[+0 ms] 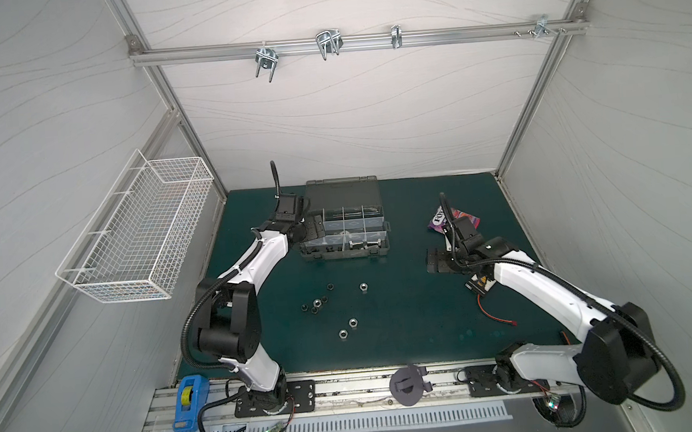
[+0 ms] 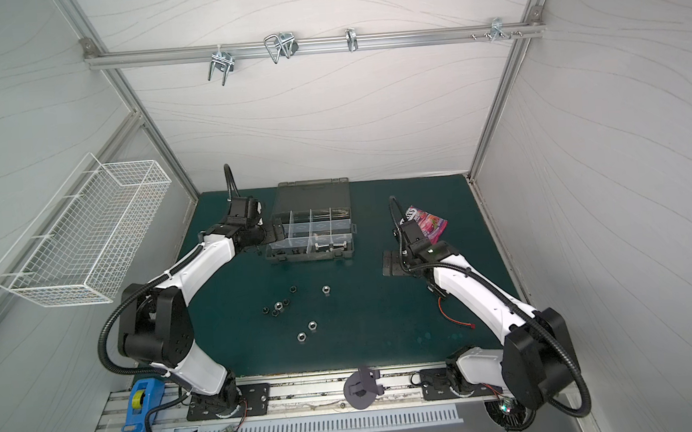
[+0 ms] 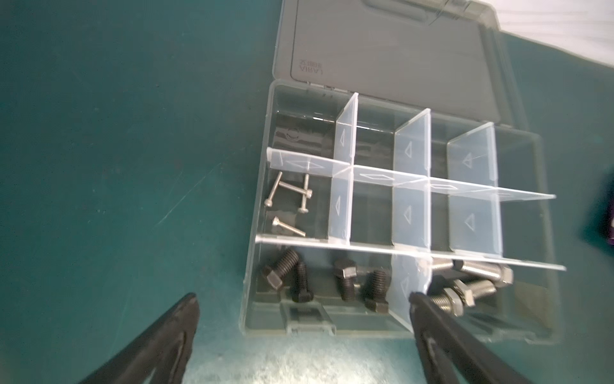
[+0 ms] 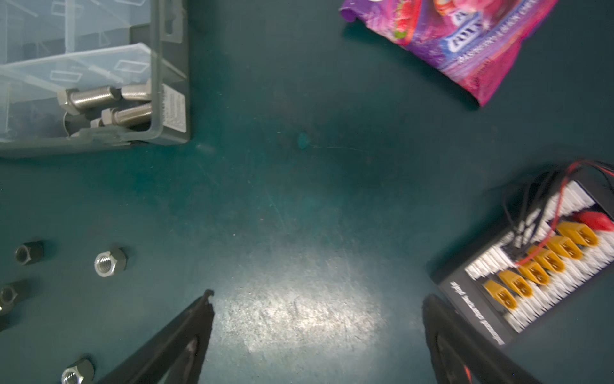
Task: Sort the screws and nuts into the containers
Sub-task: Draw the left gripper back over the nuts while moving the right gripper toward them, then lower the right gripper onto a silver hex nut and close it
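Thin silver screws (image 3: 289, 199), short black bolts (image 3: 345, 279) and stout silver hex bolts (image 3: 475, 286) were seen in separate compartments of the grey plastic organizer case (image 3: 260, 186). Silver and black hexagonal nuts (image 1: 352, 322) were scattered on the dark green mat (image 1: 407, 338). The left gripper (image 3: 303, 296) was held spread and empty over the case's edge, and the right gripper (image 4: 318, 297) likewise over bare mat, within white-panelled walls.

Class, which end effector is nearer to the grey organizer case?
Left. The left end effector hangs open at the left side of the organizer case; the right end effector sits apart to its right, above the mat.
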You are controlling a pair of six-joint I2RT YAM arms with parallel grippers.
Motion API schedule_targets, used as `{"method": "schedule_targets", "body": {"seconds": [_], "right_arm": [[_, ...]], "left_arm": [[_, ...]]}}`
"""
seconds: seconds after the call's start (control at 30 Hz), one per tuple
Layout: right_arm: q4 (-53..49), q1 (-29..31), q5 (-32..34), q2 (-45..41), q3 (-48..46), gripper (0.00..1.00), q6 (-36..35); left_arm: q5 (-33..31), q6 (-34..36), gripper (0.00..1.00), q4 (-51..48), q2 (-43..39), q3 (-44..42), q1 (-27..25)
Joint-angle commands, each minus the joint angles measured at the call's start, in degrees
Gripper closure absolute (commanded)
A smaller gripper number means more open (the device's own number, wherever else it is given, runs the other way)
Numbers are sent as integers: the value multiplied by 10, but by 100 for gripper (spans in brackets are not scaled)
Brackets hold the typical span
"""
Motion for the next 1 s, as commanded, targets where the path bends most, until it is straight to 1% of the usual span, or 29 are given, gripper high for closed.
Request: {"method": "schedule_targets", "body": {"seconds": [0.0,0.17,0.3,0.5,0.67,0.77,0.97], "right_arm": [[9,28,10,24,22,1,-5],[17,71,10,60,41,2,-6],[27,105,6,90,55,7,-10],[18,166,19,156,96,13,-28],[13,211,24,218,137,18,-44],[8,236,25,261,169,23,-51],[9,261,-5,337,224,33,-63]], "left_arm": [[-2,-34,1,22,-48,-40,-9],[-11,-78,1,36,-143,-139,-18],[-14,-127,1,38,-223,-218,-18],[-33,-169,1,4,-335,-308,-19],[-54,-204,1,-16,-421,-367,-18],[-66,-224,1,-19,-467,-397,-17],[-83,-248,1,-25,-526,-425,-16]]}}
